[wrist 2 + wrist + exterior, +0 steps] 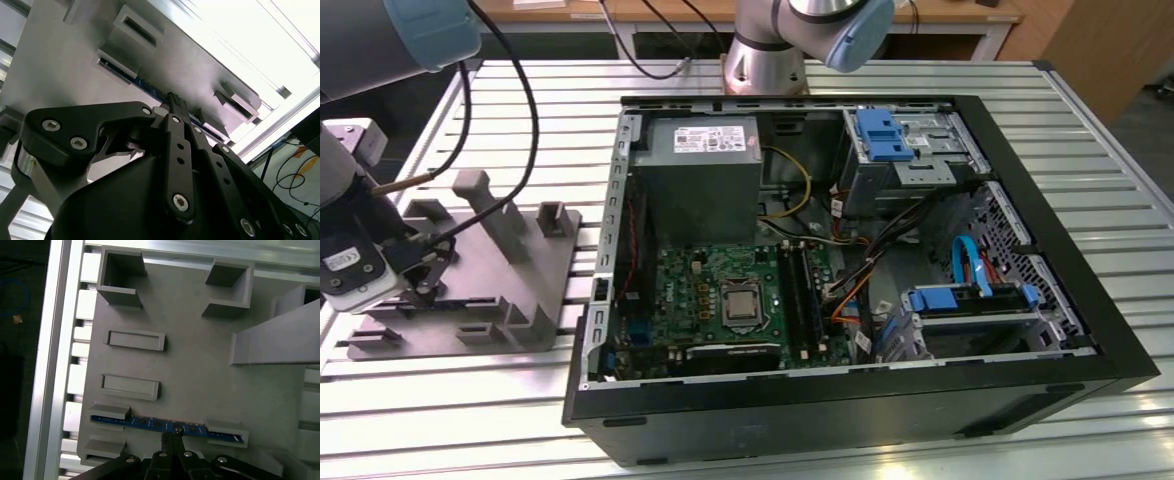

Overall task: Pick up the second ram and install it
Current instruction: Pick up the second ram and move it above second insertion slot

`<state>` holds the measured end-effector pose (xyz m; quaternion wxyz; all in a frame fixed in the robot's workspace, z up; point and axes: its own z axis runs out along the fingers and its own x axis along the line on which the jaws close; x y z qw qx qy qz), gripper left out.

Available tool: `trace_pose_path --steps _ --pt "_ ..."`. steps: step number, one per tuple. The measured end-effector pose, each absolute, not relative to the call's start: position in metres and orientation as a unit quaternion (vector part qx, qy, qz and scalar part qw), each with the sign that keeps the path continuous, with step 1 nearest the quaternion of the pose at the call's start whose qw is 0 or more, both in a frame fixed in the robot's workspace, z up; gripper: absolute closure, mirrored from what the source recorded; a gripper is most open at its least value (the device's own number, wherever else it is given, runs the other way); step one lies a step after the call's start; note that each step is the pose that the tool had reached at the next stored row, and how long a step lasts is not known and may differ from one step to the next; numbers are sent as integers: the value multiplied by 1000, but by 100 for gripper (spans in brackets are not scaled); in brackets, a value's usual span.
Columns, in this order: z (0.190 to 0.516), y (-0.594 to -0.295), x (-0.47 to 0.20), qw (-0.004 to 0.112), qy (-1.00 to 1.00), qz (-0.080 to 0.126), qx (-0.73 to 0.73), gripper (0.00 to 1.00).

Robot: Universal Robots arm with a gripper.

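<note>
Fingers [166, 439] pinched together, tips just at middle of second ram [150, 423] — on edge in grey holder [200, 370]

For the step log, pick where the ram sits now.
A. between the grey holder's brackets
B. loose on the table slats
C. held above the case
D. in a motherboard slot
A: in the first wrist view the ram lies between two brackets of the holder, with the gripper closed on its edge.

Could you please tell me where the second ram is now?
In the first wrist view, the second ram sits edge-up in the gray holder, right at the gripper.
</note>
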<state>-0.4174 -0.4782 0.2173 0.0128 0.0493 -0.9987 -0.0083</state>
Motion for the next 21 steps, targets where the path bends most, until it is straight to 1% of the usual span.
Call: trace_pose_path --steps 21 --pt "217 -478 -417 13 -994 -7 110 90"
